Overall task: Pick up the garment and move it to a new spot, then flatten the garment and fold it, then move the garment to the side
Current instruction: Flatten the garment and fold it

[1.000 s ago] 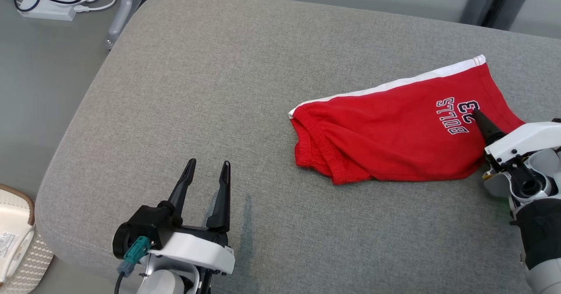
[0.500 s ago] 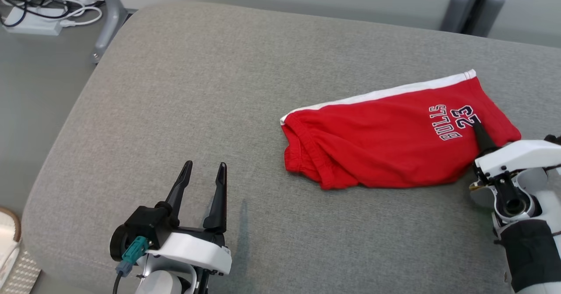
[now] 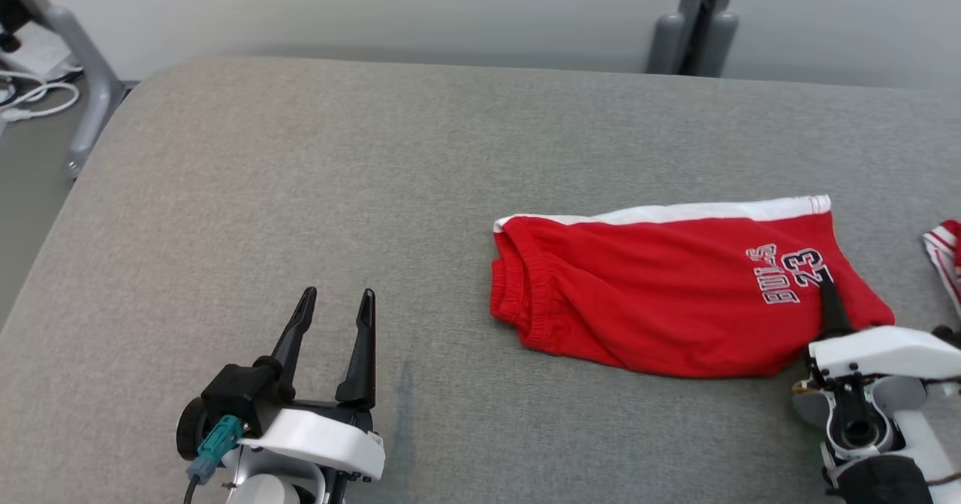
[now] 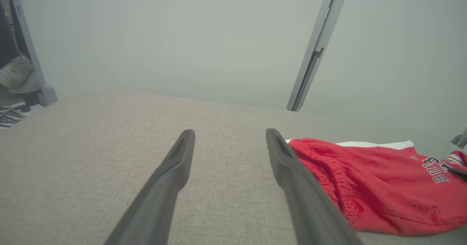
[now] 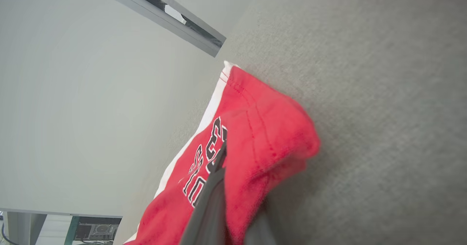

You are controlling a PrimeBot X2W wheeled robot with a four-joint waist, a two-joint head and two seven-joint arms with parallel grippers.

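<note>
Two grippers are over a big grey cushion (image 3: 300,188). The left gripper (image 3: 338,294) is at the lower left of the head view. Its two dark fingers stand wide apart with nothing between them, and it is well apart from the red shorts (image 3: 661,316). The red shorts lie on the right half of the cushion. Their stretchy waist end points to the left, and a white stripe runs along the far edge. Near the right end you can read the number 23 and some letters in dark print. The right gripper (image 3: 827,294) is at the lower right. It is pinched tight on the right end of the shorts, just beside the number. In the right wrist view, one dark finger lies on top of the red cloth, and the cloth bunches up a little around it. A bit of red and white striped cloth (image 3: 944,252) shows at the right edge, apart from the shorts. Behind the cushion is a pale wall with a grey post (image 3: 694,23).
</note>
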